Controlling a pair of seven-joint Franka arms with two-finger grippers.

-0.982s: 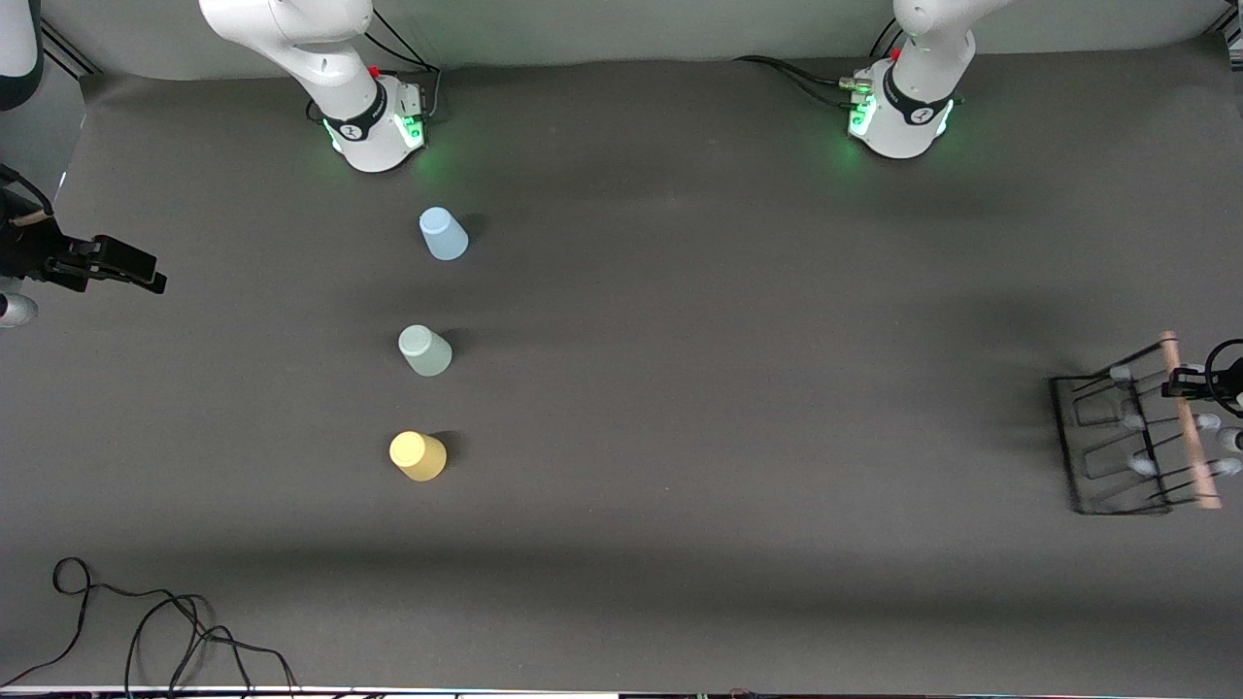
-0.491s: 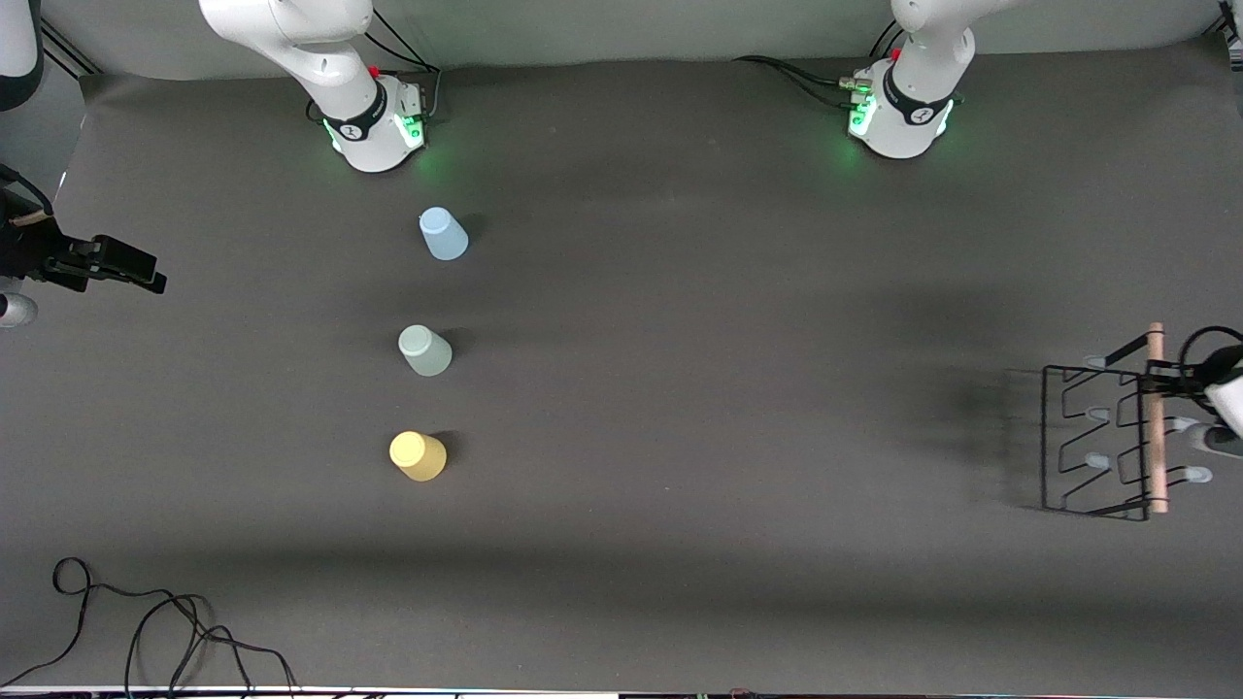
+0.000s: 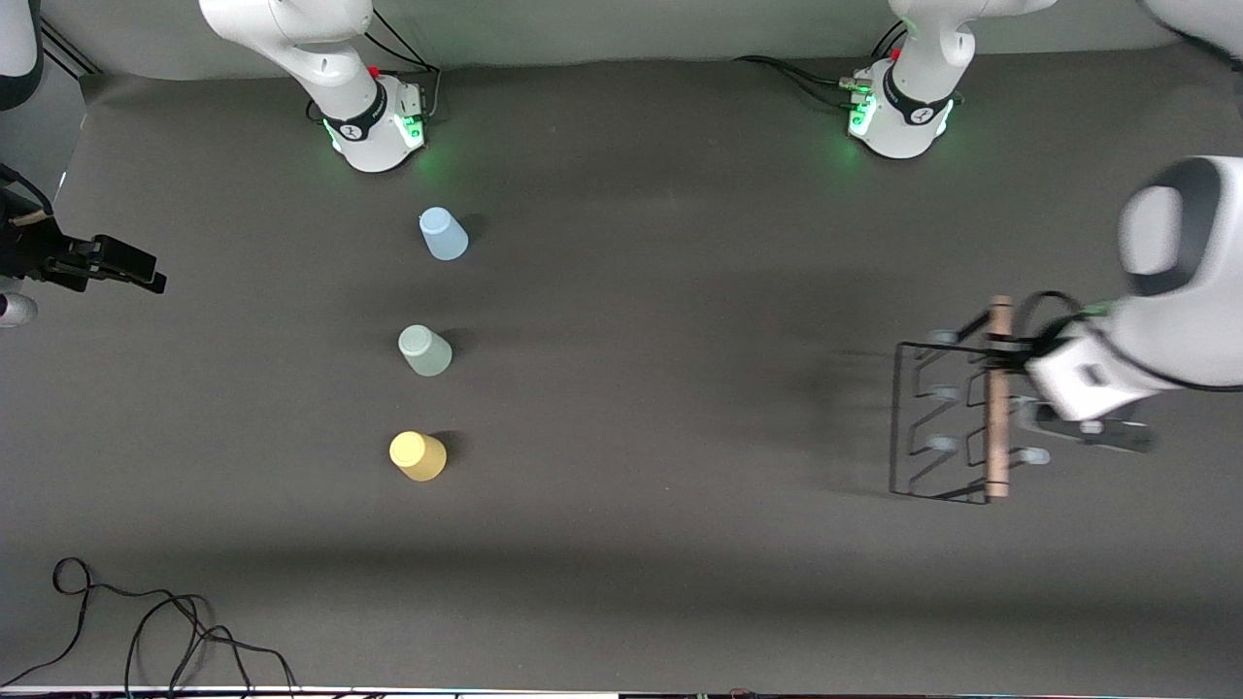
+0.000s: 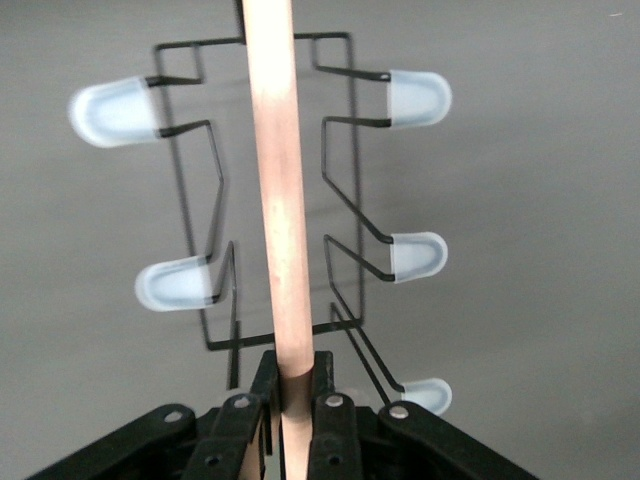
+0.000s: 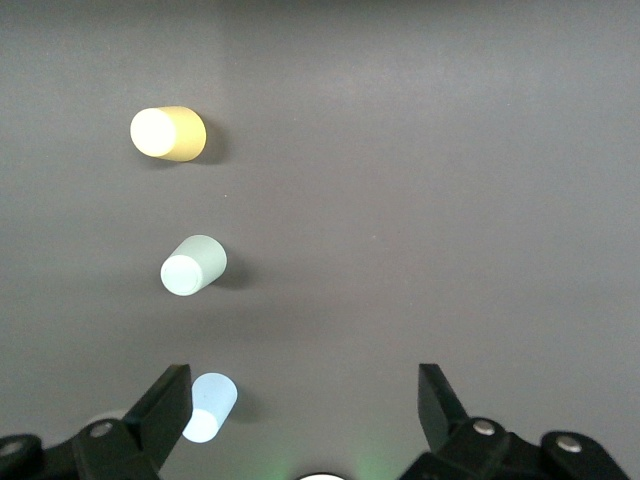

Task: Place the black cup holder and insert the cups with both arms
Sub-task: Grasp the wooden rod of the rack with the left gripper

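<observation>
Front view, rack: the black cup rack [image 3: 947, 417] hangs above the counter [image 3: 680, 388] toward the left arm's end, its wooden rod [image 3: 997, 398] on top
Front view, left hand: the left hand [image 3: 1010, 361] is clenched on that rod
Front view, cups: blue cup [image 3: 443, 234], green cup [image 3: 424, 350] and yellow cup [image 3: 418, 455] stand upside down in a row near the right arm's base, yellow nearest the camera
Left wrist view: the left hand [image 4: 293, 400] pinches the rod [image 4: 277, 190]; capped prongs [image 4: 418, 97] stick out on both sides
Right wrist view: the right hand [image 5: 305, 410] waits with fingers [image 5: 165, 405] spread wide, high over the three cups
</observation>
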